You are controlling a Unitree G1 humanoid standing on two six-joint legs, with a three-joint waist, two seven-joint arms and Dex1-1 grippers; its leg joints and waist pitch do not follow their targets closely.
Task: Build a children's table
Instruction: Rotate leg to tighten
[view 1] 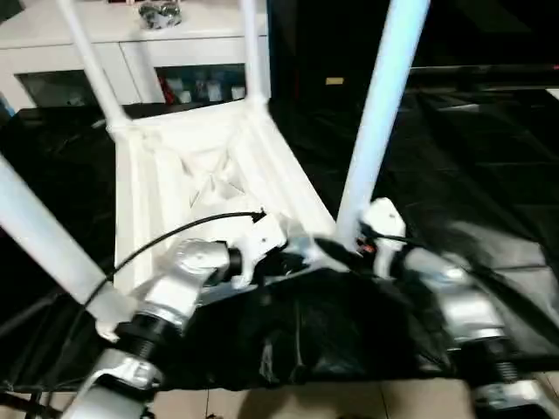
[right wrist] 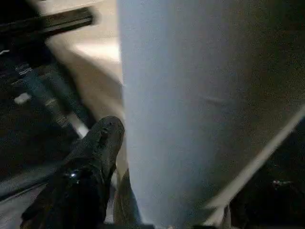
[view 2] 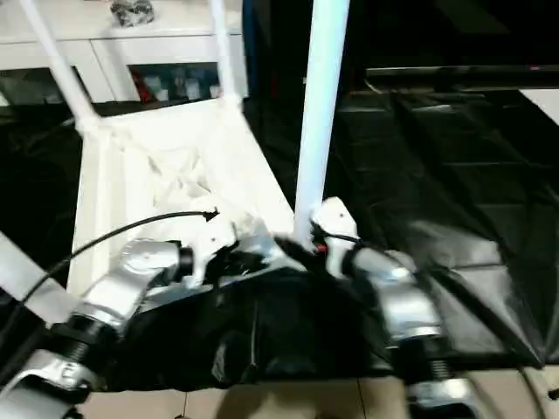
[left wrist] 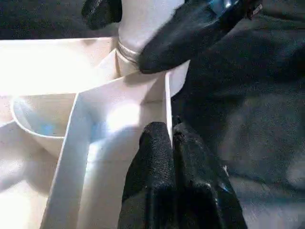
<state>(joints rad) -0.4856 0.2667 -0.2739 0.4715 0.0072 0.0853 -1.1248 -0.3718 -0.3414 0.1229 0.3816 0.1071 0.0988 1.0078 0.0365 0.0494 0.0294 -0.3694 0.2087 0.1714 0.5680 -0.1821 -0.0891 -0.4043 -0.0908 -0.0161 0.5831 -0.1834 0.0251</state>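
The white tabletop (view 1: 192, 175) lies upside down on a black sheet, ribbed underside up. Two legs (view 1: 87, 61) (view 1: 251, 52) stand in its far corner sockets, and a third leg (view 1: 44, 236) rises at the near left. The fourth leg (view 1: 380, 113) stands at the near right corner. My right gripper (view 1: 349, 244) is partly open around its base, with one finger (right wrist: 95, 157) against the tube. In the left wrist view its black fingers (left wrist: 190, 33) straddle the leg just above the socket. My left gripper (left wrist: 170, 143) is pinched shut on the tabletop's thin rim wall (left wrist: 167, 100) beside that corner.
A white cabinet (view 1: 131, 35) with glass doors stands behind the tabletop. The black sheet (view 1: 489, 175) covers the work table to the right and front. Tan floor tiles (view 1: 306, 401) show at the near edge. A black cable (view 1: 175, 231) runs over my left forearm.
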